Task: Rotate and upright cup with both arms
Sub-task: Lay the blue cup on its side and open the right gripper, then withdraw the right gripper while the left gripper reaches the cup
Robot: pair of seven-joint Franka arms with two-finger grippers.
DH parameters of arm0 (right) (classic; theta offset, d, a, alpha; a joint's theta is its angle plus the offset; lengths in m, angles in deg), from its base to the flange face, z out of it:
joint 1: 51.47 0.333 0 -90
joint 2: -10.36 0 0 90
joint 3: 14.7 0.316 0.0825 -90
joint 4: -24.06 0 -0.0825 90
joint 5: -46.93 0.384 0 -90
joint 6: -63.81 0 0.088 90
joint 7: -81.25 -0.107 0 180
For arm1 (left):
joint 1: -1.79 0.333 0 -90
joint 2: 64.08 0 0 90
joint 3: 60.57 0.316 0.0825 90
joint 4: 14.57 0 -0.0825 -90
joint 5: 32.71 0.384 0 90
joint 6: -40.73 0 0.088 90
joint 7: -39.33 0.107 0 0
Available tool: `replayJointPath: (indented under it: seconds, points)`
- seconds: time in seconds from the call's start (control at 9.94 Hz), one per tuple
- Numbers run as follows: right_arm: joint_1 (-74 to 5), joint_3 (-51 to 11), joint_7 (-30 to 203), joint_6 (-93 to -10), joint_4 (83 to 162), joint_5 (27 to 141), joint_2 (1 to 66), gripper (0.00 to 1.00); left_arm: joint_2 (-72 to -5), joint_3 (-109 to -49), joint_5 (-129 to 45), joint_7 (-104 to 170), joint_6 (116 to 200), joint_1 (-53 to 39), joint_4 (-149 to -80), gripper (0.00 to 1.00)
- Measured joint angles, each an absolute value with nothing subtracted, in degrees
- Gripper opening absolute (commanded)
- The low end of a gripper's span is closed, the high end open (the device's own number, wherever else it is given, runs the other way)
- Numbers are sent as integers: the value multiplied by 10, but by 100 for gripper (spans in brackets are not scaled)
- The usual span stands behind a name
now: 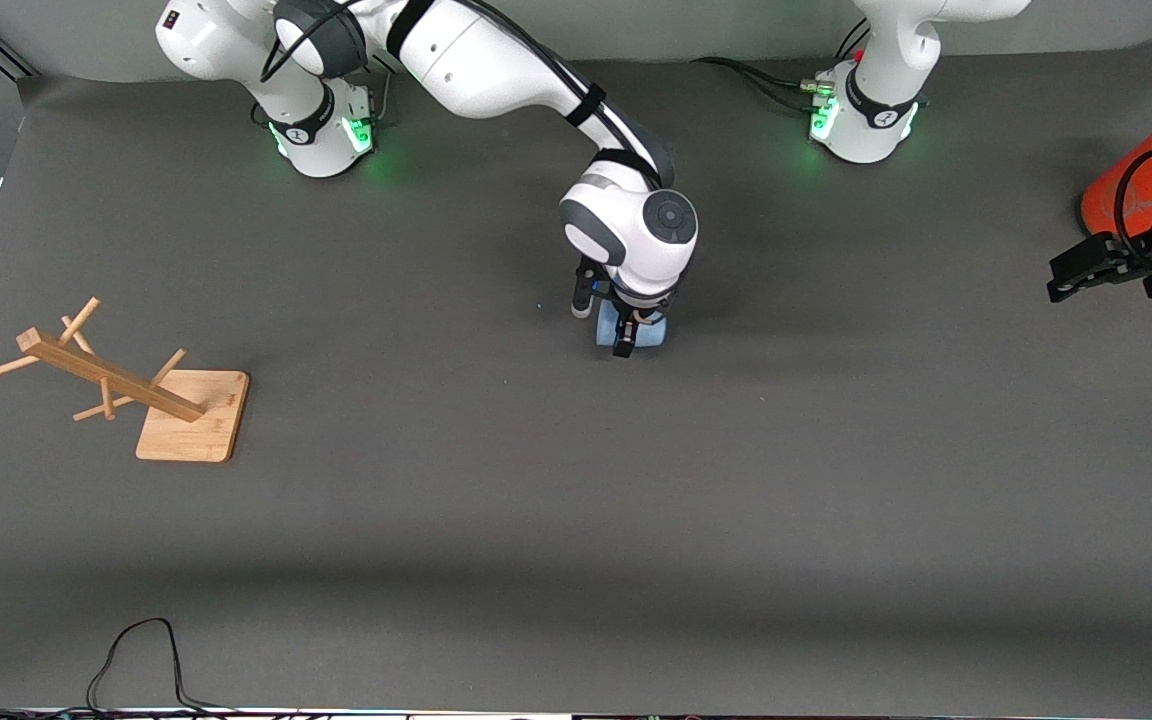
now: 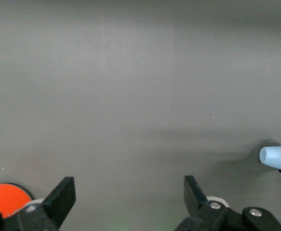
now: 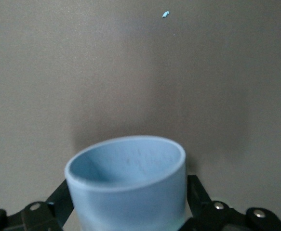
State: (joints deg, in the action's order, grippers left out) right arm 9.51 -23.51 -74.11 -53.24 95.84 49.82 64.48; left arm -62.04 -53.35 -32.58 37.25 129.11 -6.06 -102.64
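Observation:
The pale blue cup (image 1: pixel 644 331) is at the middle of the table, under my right arm's wrist. My right gripper (image 1: pixel 626 335) points down with its jaws open at the cup's two sides. In the right wrist view the cup (image 3: pixel 128 187) fills the space between the black fingers (image 3: pixel 59 197), its open mouth facing the camera. I cannot tell whether it rests on the mat or hangs just above it. My left gripper (image 1: pixel 1071 277) waits open and empty at the left arm's end of the table. Its wrist view (image 2: pixel 129 192) shows the cup (image 2: pixel 276 157) far off.
A large orange cylinder with a grey top (image 1: pixel 1141 180) stands beside the left gripper and shows in the left wrist view (image 2: pixel 3 198). A wooden peg rack on a square base (image 1: pixel 191 428) stands at the right arm's end. A black cable (image 1: pixel 141 650) loops at the near edge.

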Motion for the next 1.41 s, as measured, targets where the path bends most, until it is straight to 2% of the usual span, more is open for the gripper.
replayJointPath:
  seconds: [0.7,1.01,1.41]
  points:
    - [94,-244,-739,-522,933,491,632,100,-618,-544,-341,357,1280,-74,-1042,100]
    - [81,-249,-693,-420,925,490,553,100,-618,-550,-350,357,1265,-84,-1046,100]
    - [20,-256,-462,-236,925,489,428,100,-618,-563,-352,310,1285,-122,-1074,100]
